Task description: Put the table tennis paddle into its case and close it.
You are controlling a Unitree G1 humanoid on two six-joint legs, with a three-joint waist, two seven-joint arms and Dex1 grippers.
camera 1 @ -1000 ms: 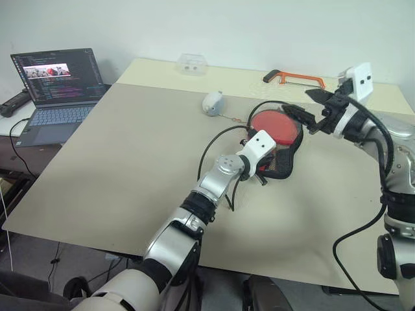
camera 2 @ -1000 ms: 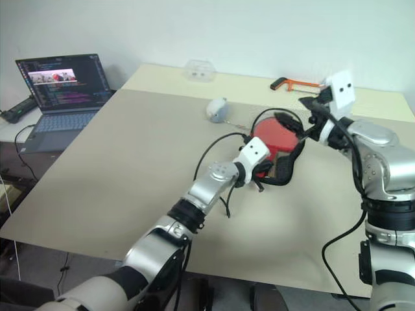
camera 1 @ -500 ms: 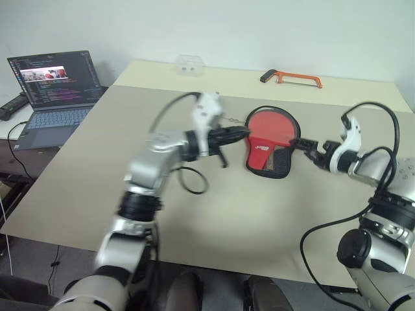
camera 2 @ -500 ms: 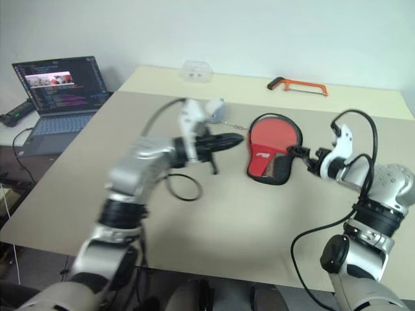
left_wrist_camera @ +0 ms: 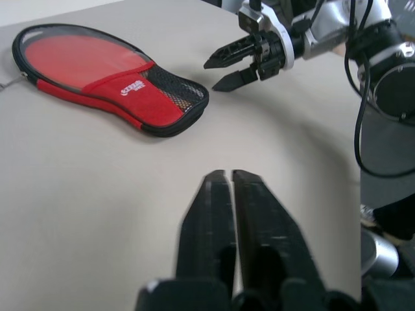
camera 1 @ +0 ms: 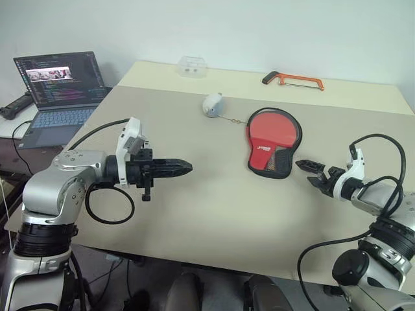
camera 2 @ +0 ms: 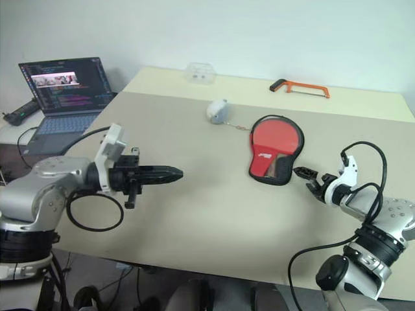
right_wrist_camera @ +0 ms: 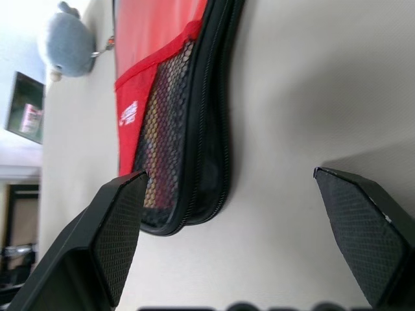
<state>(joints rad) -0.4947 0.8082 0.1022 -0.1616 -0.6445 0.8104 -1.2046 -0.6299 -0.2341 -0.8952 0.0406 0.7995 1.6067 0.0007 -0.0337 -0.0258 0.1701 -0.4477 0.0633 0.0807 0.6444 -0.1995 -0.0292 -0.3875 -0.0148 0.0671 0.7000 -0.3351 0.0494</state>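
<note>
The case [camera 1: 272, 141] is lying flat on the tabletop [camera 1: 214, 214], looking unzipped, so the task is appearing not yet done. The left gripper [camera 1: 184, 166] is hovering well apart, fingers nearly together; the right gripper [camera 1: 312, 172], fingers spread wide, is hanging empty near the case's narrow end.

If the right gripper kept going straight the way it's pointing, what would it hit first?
Most likely the case: the right gripper, jaws open, aims at its narrow mesh-pocket end, with bare table between.

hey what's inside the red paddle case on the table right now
Through the mesh pocket of the case, pale wood with a dark stripe shows, like a paddle handle. The zipper rim looks open, and a clear window covers the round top, so the blade's red face can be seen.
</note>
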